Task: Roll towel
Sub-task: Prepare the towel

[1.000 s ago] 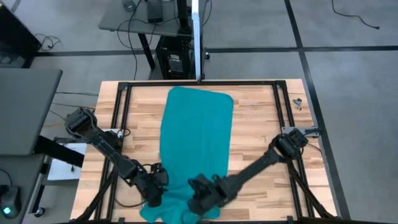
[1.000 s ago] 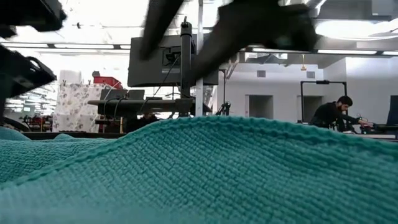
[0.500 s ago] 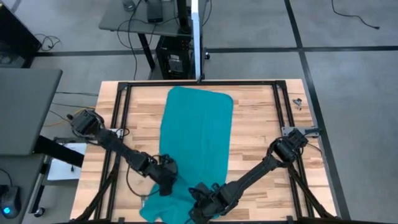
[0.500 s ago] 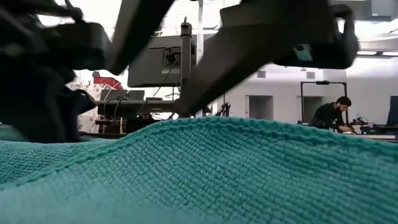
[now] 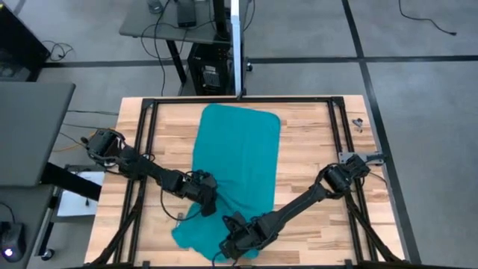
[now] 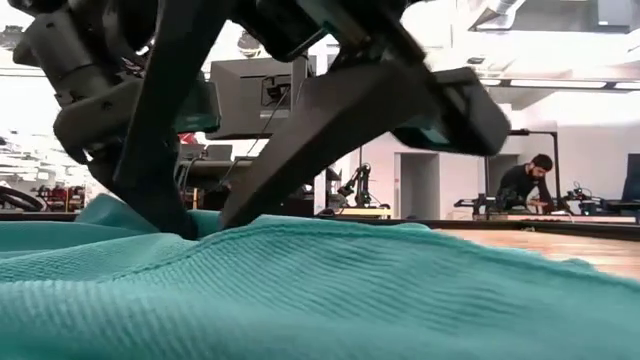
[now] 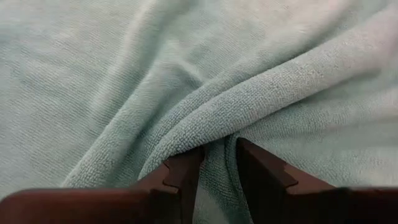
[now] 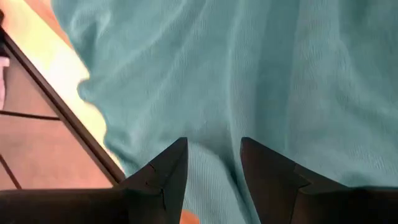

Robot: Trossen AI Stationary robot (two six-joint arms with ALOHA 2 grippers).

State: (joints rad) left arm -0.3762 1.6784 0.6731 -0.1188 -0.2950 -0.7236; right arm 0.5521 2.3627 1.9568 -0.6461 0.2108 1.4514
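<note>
The towel [image 5: 237, 161] lies lengthwise down the middle of the wooden table [image 5: 306, 142], its far end flat and rounded at the corners just short of the black frame [image 5: 239, 99], its near end bunched and folded close to the table's near edge. Bare wood flanks the towel on both sides, wider toward the right frame rail.

The left gripper [image 5: 208, 200] sits on the towel's left edge near the bunched end; in the left wrist view its fingers [image 7: 184, 173] are pinched on a raised fold of the cloth. The right gripper [image 5: 233, 240] is at the towel's near end; its fingers [image 8: 169, 163] stand a little apart with cloth between them, and whether they grip it I cannot tell.

Beyond the towel's far end stands a desk [image 5: 175, 19] with cables on a grey tiled floor [image 5: 418, 45]. Across the room in the low view, a person [image 6: 524, 182] sits at a bench.
</note>
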